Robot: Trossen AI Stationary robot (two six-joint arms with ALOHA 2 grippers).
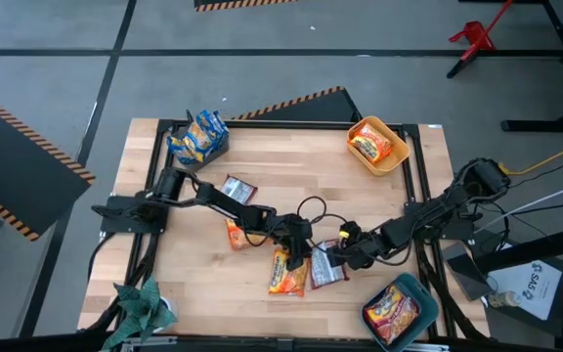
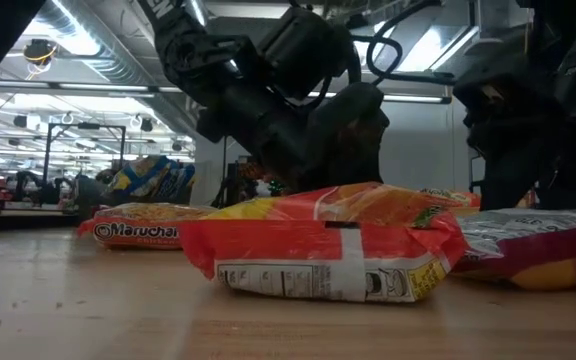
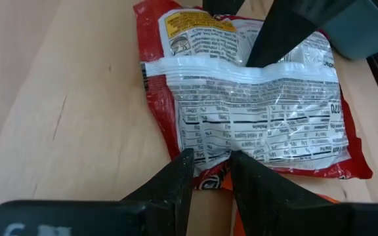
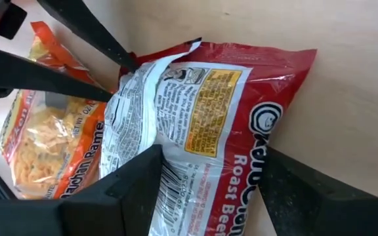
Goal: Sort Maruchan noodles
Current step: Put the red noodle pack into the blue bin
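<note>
You are mid-pick on the silver-grey and red crinkly plastic noodle packet (image 1: 326, 264): left gripper (image 3: 209, 167) pinches its edge, right gripper (image 4: 209, 180) straddles it spread, so next lift it clear.

L hand (image 3: 210, 172) pinching red pkt (image 3: 254, 98).

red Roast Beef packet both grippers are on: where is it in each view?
High: red Roast Beef packet low centre, between both grippers, beside the orange packet.
Low: right edge, partly behind the orange packet.
Left wrist: fills the centre, label side up, past the left fingers.
Right wrist: centre, between the right fingers.
Shared landmark: the orange packet, also in the right wrist view.
</note>
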